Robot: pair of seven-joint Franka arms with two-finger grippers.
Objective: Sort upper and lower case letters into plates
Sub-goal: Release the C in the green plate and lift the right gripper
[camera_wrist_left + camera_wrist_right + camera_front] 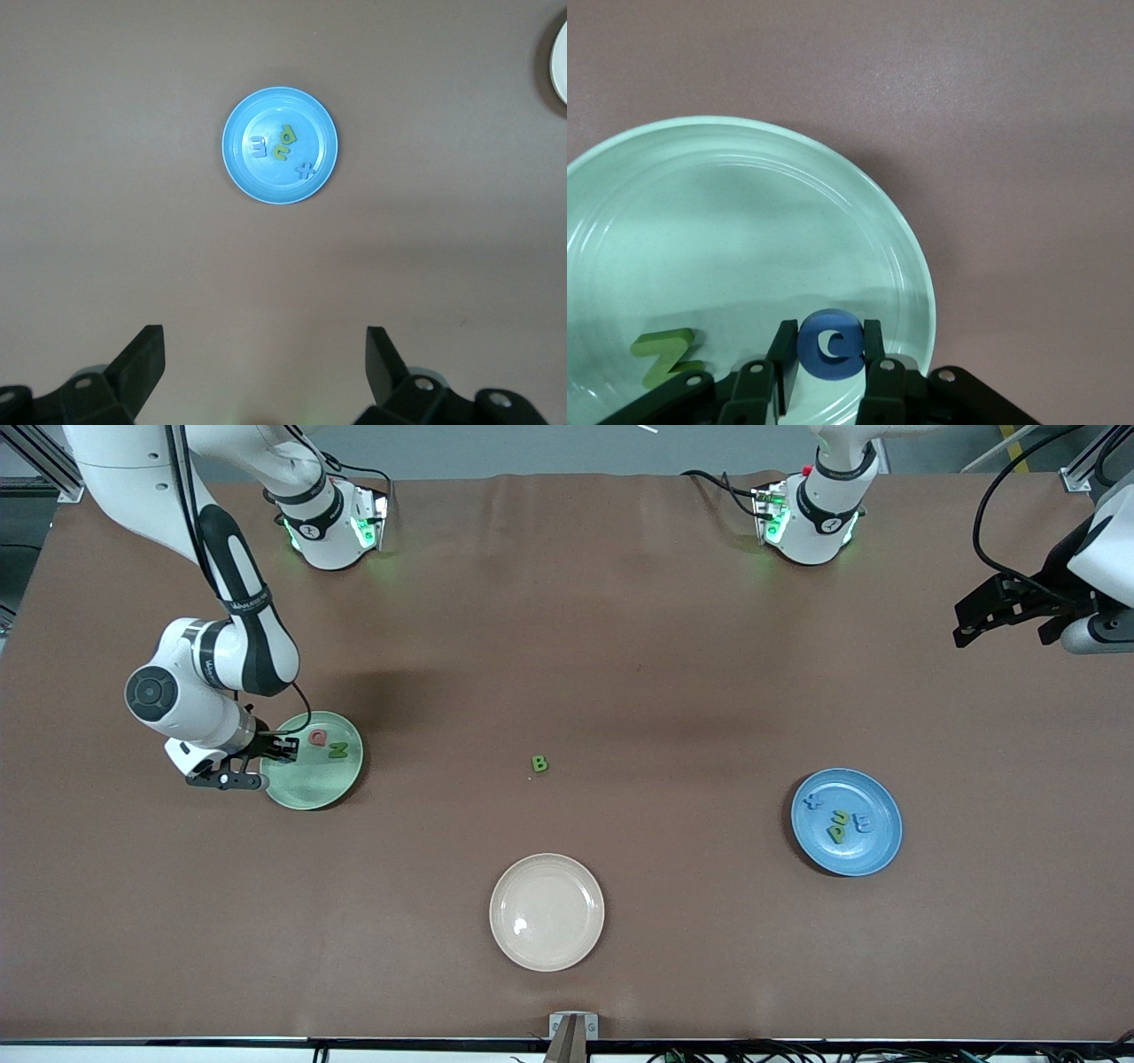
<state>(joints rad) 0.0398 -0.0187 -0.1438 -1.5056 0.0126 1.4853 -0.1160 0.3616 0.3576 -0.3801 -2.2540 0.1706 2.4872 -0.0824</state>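
The right gripper hangs over the mint plate at the right arm's end of the surface, its fingers pinching the blue G. In the front view the G is mostly hidden by the fingers; the right wrist view shows it clearly, low over the plate's inside, though whether it touches the plate cannot be told. In that plate lie the pink Q and, at about four o'clock from it, the green N; the wrist view cuts the Q out.

The green B lies alone on the surface, between the two coloured plates. The beige plate sits at six o'clock from it, nearer the camera.

The blue plate holds the x, s, p and m, small and bunched.

The left gripper waits high over the left arm's end, fingers spread wide, partly cut off in the front view.
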